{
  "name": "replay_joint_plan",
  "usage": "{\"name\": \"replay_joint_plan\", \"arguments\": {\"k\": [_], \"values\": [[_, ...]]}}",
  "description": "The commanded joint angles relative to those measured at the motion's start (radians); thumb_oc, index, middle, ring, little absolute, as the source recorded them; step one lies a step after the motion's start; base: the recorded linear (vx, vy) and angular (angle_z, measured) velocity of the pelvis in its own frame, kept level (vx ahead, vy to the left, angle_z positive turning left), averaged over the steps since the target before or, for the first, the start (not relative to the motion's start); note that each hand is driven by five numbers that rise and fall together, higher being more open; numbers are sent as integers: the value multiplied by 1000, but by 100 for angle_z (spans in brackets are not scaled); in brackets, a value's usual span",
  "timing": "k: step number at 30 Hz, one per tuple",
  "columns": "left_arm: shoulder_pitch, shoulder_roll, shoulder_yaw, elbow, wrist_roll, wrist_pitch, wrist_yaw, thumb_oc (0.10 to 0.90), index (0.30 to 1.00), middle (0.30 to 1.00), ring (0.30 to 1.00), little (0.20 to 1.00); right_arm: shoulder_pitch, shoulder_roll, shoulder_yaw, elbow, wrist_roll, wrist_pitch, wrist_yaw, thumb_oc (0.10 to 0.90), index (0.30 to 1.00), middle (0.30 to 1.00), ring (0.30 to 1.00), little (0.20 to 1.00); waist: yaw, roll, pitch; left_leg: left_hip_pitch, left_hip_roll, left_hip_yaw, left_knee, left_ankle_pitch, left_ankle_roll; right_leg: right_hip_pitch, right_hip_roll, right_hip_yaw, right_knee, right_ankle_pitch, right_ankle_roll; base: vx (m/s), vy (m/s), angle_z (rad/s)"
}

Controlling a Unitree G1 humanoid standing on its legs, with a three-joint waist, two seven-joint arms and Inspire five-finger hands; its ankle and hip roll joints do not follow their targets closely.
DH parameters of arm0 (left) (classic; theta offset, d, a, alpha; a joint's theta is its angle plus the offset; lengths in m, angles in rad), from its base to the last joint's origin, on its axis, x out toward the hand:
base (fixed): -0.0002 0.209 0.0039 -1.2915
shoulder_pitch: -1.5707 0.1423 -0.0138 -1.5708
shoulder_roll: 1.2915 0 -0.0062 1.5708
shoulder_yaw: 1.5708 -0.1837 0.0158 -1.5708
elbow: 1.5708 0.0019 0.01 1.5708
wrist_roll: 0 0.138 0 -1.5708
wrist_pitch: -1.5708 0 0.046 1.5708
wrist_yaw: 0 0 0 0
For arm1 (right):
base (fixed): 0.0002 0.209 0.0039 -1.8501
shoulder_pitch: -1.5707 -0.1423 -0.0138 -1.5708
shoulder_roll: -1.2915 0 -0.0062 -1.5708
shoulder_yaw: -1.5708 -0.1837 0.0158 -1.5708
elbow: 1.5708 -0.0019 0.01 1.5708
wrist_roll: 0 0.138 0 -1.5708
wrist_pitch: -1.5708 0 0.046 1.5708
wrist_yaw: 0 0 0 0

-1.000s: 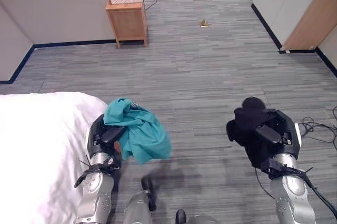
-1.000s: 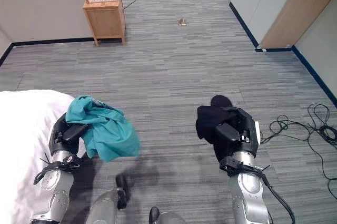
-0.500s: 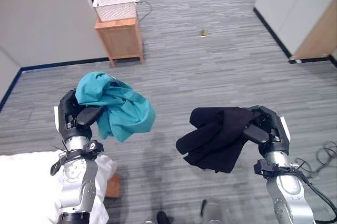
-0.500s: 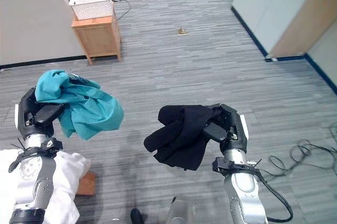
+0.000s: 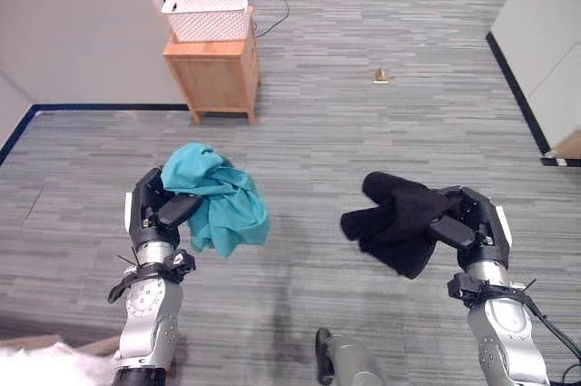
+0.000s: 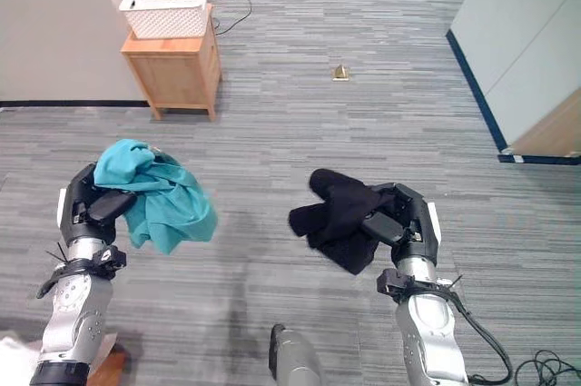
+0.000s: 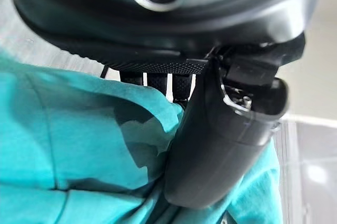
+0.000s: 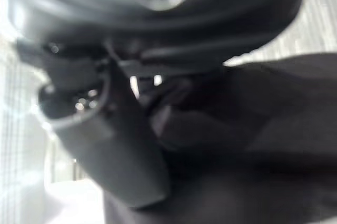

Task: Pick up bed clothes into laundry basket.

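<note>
**Op A:** What's the L side look like on yr feed?

**Op B:** I see a rounded silver-grey metal left forearm [image 5: 145, 331] w/ a black wrist collar [image 5: 156, 267]. The dark, blocky left hand [image 5: 156, 213] has a white strip [image 5: 128, 212] on its outer edge.

**Op A:** And R?

**Op B:** Same build: silver-grey right forearm [image 5: 504, 350], dark right hand [image 5: 472, 227], white edge too. Close up I get the L hand's glossy black thumb [image 7: 221, 145] w/ a small metal fitting, plus a ribbed black band [image 7: 158, 66] on the housing.
</note>
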Motion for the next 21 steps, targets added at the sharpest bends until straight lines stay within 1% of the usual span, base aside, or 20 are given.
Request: {"name": "replay_joint_plan", "arguments": {"k": [1, 2, 3, 4, 5, 6, 7, 8, 9, 10, 11, 12, 13, 14, 15, 16, 17, 19, 20, 21], "values": [[-103, 47, 61, -97, -86, -140, -21, 400, 300, 300, 300, 300, -41, -47, -52, -170, 77, -139, -3, 400, 300, 300, 300, 300, 6, -28, -66, -175, 54, 18, 380, 135, 28, 143, -22, 53, -394, 158, 124, 253, -354, 40], [-99, 49, 61, -92, -88, -137, -19, 400, 300, 300, 300, 300, -50, -65, -56, -166, 74, -140, -15, 400, 300, 300, 300, 300, 14, -49, -60, -204, 83, 68, 432, 142, 29, 177, -24, 43, -401, 136, 108, 496, -492, 1], [-97, 44, 56, -80, -107, -136, -14, 400, 300, 300, 300, 300, -56, -80, -58, -156, 75, -138, -38, 400, 300, 300, 300, 300, 33, -58, -48, -265, 146, 136, 432, 138, 23, 235, -21, 36, -414, 107, 95, 493, -357, -32], [-96, 37, 53, -68, -123, -136, -13, 400, 300, 300, 300, 300, -59, -83, -52, -158, 78, -136, -36, 400, 300, 300, 300, 300, 42, -57, -45, -284, 176, 178, 394, 137, 15, 257, -21, 22, -420, 96, 94, 375, -191, -40], [-96, 36, 53, -66, -125, -137, -14, 400, 300, 300, 300, 300, -58, -84, -52, -157, 78, -136, -35, 400, 300, 300, 300, 300, 43, -53, -42, -276, 179, 176, 396, 130, 8, 266, -17, 23, -421, 89, 95, 276, -66, -19], [-93, 32, 50, -57, -137, -136, -20, 400, 300, 300, 300, 300, -58, -88, -46, -158, 79, -134, -34, 400, 300, 300, 300, 300, 51, -53, -42, -291, 187, 202, 354, 120, 6, 287, -21, 20, -429, 83, 100, 270, -22, 0], [-84, 31, 48, -48, -138, -131, -19, 400, 300, 300, 300, 300, -50, -93, -48, -162, 80, -129, -27, 400, 300, 300, 300, 300, 53, -49, -42, -314, 187, 233, 274, 109, 4, 305, -21, 13, -434, 76, 109, 333, -7, -12], [-80, 29, 48, -41, -139, -130, -17, 400, 300, 300, 300, 300, -48, -102, -49, -161, 75, -123, -26, 400, 300, 300, 300, 300, 58, -51, -44, -325, 179, 243, 228, 122, 4, 310, -29, 17, -434, 77, 114, 443, 83, -23], [-79, 19, 43, -24, -140, -127, -11, 400, 300, 300, 300, 300, -41, -116, -56, -162, 62, -113, -20, 400, 300, 300, 300, 300, 64, -43, -49, -354, 155, 243, 45, 129, 7, 331, -42, 11, -423, 46, 130, 324, 85, -28], [-79, 18, 43, -23, -140, -128, -11, 400, 300, 300, 300, 300, -40, -117, -56, -162, 62, -113, -20, 400, 300, 300, 300, 300, 62, -46, -51, -350, 148, 244, 35, 133, 9, 331, -47, 9, -422, 45, 131, 327, 108, -16], [-77, 17, 45, -22, -136, -128, -8, 400, 300, 300, 300, 300, -41, -120, -58, -165, 54, -110, -18, 400, 300, 300, 300, 300, 65, -42, -54, -357, 128, 230, -40, 135, 20, 336, -51, 9, -419, 38, 135, 357, 105, 7], [-67, 13, 52, -14, -126, -126, 1, 400, 300, 300, 300, 300, -46, -126, -54, -155, 42, -105, -16, 400, 300, 300, 300, 300, 80, -33, -62, -365, 70, 176, -186, 127, 34, 369, -52, 14, -416, 11, 147, 344, 104, 24], [-67, 13, 52, -14, -125, -126, 1, 400, 300, 300, 300, 300, -47, -126, -54, -155, 42, -106, -16, 400, 300, 300, 300, 300, 79, -33, -63, -363, 69, 177, -195, 134, 37, 367, -52, 13, -417, 14, 147, 501, 85, 8], [-56, 12, 61, -15, -113, -125, 6, 400, 300, 300, 300, 300, -55, -130, -45, -136, 30, -99, -19, 400, 300, 300, 300, 300, 105, -25, -67, -382, 37, 119, -235, 152, 32, 403, -45, 24, -419, -2, 149, 239, 18, -30], [-55, 12, 61, -16, -113, -125, 6, 400, 300, 300, 300, 300, -56, -131, -44, -134, 30, -99, -19, 400, 300, 300, 300, 300, 102, -26, -68, -380, 34, 118, -241, 155, 31, 404, -46, 22, -420, -3, 149, 540, 23, -61], [-35, 20, 73, -19, -96, -121, 7, 400, 300, 300, 300, 300, -72, -130, -31, -129, 25, -93, -13, 400, 300, 300, 300, 300, 123, -23, -78, -391, 18, 95, -237, 153, 32, 441, -43, 36, -421, -23, 151, 300, 6, -25], [-34, 20, 73, -20, -96, -120, 7, 400, 300, 300, 300, 300, -72, -130, -30, -128, 24, -93, -13, 400, 300, 300, 300, 300, 124, -25, -77, -390, 17, 96, -235, 150, 32, 443, -45, 37, -421, -24, 151, 440, 38, -5], [-11, 26, 82, -29, -95, -116, -6, 400, 300, 300, 300, 300, -80, -114, -17, -131, 23, -90, -8, 400, 300, 300, 300, 300, 135, -24, -96, -378, 4, 97, -227, 118, 57, 472, -58, 46, -418, -54, 158, 431, 102, 24], [-10, 37, 88, -34, -87, -114, -7, 400, 300, 300, 300, 300, -91, -105, -14, -126, 16, -89, -4, 400, 300, 300, 300, 300, 149, -29, -111, -373, -19, 86, -212, 82, 76, 479, -85, 44, -379, -55, 174, 430, 120, 37], [-9, 38, 88, -35, -87, -113, -6, 400, 300, 300, 300, 300, -91, -104, -13, -126, 16, -89, -4, 400, 300, 300, 300, 300, 150, -33, -112, -374, -22, 90, -208, 77, 79, 475, -91, 47, -371, -61, 177, 549, 214, 28]]}}
